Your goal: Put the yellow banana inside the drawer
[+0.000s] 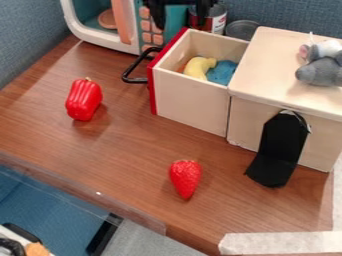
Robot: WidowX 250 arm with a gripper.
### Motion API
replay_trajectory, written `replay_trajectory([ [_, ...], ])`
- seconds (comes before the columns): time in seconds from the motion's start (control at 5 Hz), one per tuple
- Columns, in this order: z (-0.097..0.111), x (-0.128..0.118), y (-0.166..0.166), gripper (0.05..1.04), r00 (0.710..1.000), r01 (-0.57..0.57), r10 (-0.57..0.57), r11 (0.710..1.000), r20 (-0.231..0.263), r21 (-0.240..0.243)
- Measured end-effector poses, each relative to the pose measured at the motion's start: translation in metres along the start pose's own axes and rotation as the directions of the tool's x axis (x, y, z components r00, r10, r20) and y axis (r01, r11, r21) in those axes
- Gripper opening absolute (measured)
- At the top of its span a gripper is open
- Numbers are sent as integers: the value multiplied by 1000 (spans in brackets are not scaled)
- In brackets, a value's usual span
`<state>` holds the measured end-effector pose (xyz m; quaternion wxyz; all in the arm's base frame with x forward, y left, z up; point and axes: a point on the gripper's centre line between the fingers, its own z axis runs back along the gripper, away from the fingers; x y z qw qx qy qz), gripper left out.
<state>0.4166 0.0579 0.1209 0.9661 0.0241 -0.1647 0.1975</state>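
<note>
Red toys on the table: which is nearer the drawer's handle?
The pepper, at the lower left of the handle in view; the strawberry lies farther off, lower down.

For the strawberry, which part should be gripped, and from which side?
Probably from straight above, closing across the wide part of the strawberry on its two long flanks. It lies lengthwise, broad end toward the drawer, and narrows to a tip, where a grip would likely slip.

This looks like a lab: toy microwave (135, 35), fabric partition (27, 40), tape (287, 243).
</note>
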Motion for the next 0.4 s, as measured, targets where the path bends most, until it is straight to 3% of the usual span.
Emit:
replay_trajectory([
  [0.2, 16, -3, 47, 1001, 994, 27, -26, 1000, -109, 4],
  [0.4, 51, -4, 114, 1001, 987, 38, -47, 997, -151, -61],
])
